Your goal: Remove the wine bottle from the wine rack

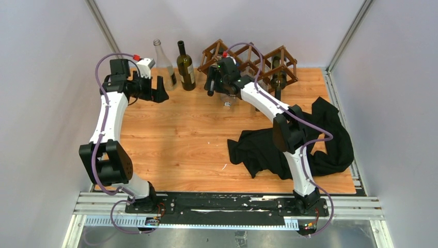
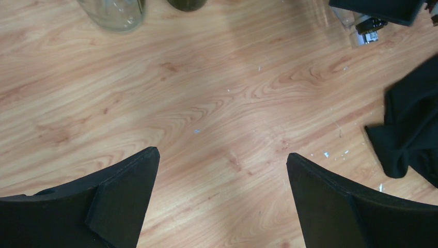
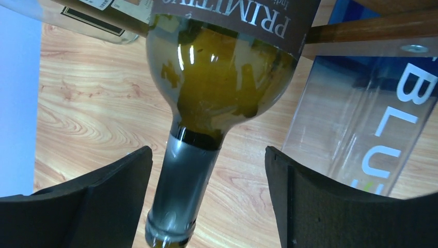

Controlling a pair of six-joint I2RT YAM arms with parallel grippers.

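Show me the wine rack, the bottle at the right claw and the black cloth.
wine rack [image 1: 260, 59], top view, wooden bar.
bottle [image 3: 222, 77], right wrist view, green shoulder.
black cloth [image 1: 338, 121], top view, right side.

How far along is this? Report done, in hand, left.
Done: right gripper sits open astride the neck of the green bottle. In hand: nothing gripped; the bottle lies in the wine rack. Left: close, pull it out. Left gripper open, empty.

Wine bottle [image 3: 222, 77] olive-green; wine rack [image 1: 263, 57] apparently dark brown
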